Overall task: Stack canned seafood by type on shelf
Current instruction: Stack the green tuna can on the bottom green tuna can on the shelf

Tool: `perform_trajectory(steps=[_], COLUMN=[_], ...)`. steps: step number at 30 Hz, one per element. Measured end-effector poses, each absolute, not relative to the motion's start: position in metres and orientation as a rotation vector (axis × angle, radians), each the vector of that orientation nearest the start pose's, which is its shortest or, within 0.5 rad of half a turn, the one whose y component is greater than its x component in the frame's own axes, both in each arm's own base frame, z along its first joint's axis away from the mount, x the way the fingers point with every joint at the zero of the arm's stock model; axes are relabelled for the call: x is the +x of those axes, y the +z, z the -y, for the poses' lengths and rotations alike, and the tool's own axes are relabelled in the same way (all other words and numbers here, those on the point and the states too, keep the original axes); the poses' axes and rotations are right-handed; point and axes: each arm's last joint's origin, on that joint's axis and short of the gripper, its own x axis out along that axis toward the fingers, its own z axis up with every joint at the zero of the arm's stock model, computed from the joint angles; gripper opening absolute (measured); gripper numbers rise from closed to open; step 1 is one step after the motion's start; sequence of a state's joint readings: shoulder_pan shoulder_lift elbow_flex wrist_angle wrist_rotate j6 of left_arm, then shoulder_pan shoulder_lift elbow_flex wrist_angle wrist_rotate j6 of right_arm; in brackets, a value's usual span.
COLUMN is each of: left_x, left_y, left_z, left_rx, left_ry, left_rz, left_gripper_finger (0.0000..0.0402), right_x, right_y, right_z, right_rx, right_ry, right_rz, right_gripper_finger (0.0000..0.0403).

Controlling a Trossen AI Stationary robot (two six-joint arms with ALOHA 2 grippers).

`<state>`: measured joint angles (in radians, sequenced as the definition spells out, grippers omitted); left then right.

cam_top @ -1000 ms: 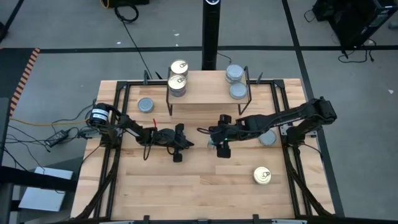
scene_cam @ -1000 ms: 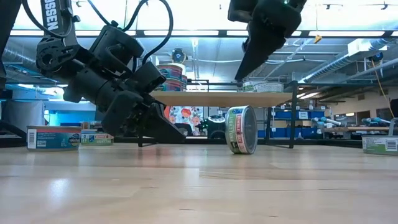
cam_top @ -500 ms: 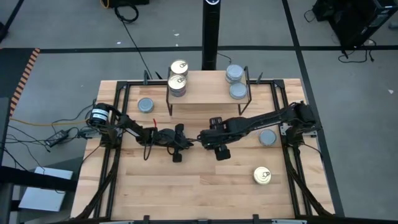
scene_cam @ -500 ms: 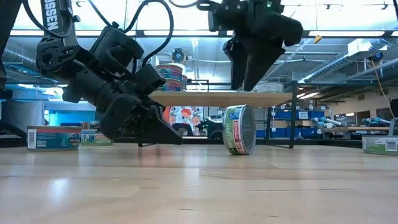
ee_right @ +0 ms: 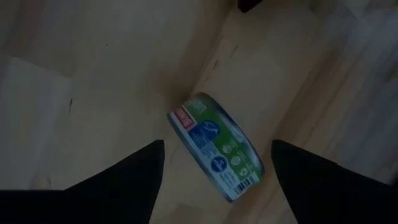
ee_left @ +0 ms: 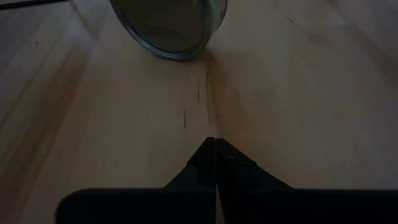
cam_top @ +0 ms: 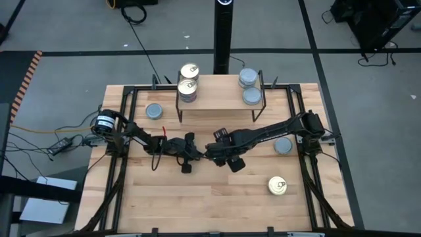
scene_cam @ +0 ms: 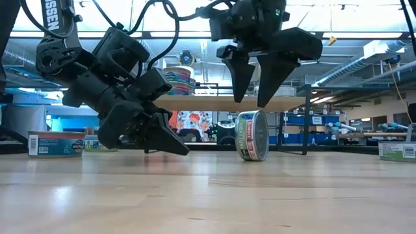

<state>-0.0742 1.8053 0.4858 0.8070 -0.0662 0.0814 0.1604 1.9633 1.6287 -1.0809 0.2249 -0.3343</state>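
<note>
A green-labelled tin [scene_cam: 252,135] stands on its edge on the table [scene_cam: 208,195], directly beneath the right claw [scene_cam: 255,91], whose fingers hang spread wide and empty above it; the left claw [scene_cam: 170,144], pressed shut on nothing, points at the tin from just beside it; behind stands the shelf [cam_top: 220,99].

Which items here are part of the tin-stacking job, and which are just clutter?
Job:
- tin on edge, below the open right gripper
- gold-top tins and blue-grey tins on the shelf
- loose tins on the table
- left gripper, shut

Clutter:
- black pole
- floor cables
</note>
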Motion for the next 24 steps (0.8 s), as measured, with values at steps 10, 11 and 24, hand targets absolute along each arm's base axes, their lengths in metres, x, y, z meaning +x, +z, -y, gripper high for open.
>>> perform_trajectory(steps=[10,11,24], left_x=[0.284,0.284,0.284], left_y=[0.091,0.091,0.091], left_z=[0.019,0.019,0.019], left_rx=[0.116,0.116,0.116], left_ry=[-0.029,-0.029,-0.029], left_rz=[-0.508,-0.508,-0.508], left_gripper_finger=[0.0004,0.0004,0.0004], right_x=[0.386,0.386,0.39], right_y=[0.218,0.217,0.21], right_z=[-0.055,-0.055,-0.046], right_rx=[-0.599,-0.609,-0.607], right_ry=[0.217,0.219,0.237], right_rz=[-1.424,-1.431,-1.445], right_gripper_finger=[0.0307,0.0306,0.0298])
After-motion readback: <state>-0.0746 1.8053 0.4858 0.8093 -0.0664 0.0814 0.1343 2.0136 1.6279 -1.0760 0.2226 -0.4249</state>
